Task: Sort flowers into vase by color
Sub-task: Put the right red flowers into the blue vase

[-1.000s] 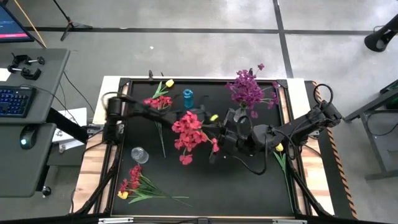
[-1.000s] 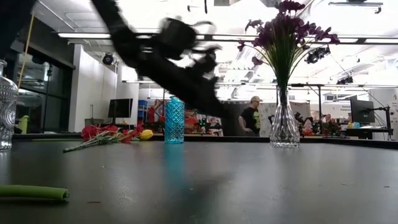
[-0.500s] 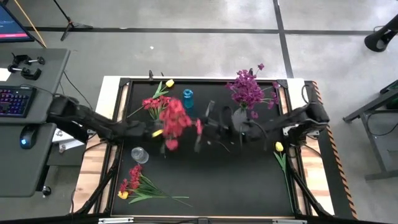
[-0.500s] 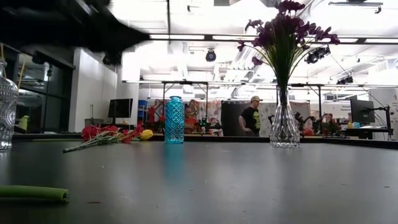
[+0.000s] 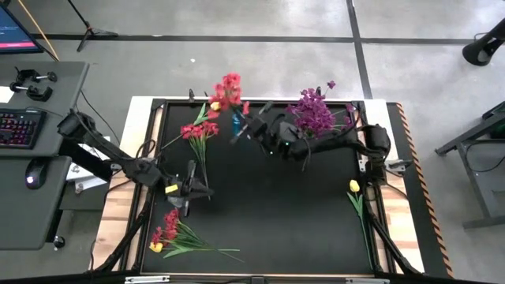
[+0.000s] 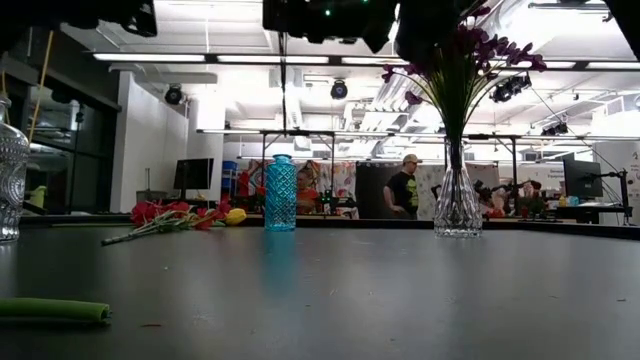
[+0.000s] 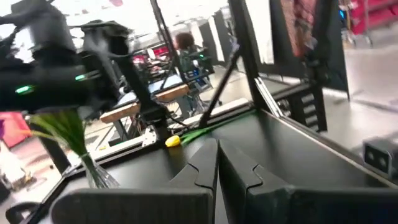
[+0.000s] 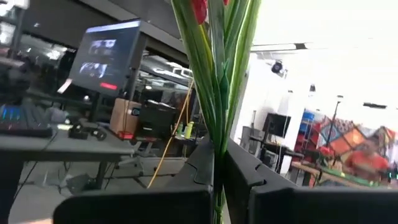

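Right hand [image 5: 237, 128] clenched on the red bunch [image 5: 226, 91], blooms upper centre of the high view, by the blue vase [image 5: 238, 123]. Left hand [image 5: 192, 189] clenched, empty, lower left. Purple vase [image 5: 309, 144] looks filled; loose reds [image 5: 197, 131], mixed bunch [image 5: 170, 229], yellow bud [image 5: 354, 186] remain. Only the right wrist view shows stems [image 8: 219, 93] pinched between the fingers [image 8: 202, 158].

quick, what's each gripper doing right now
Left gripper: closed, holding nothing.
Right gripper: closed on the green stems of a red artificial flower bunch.
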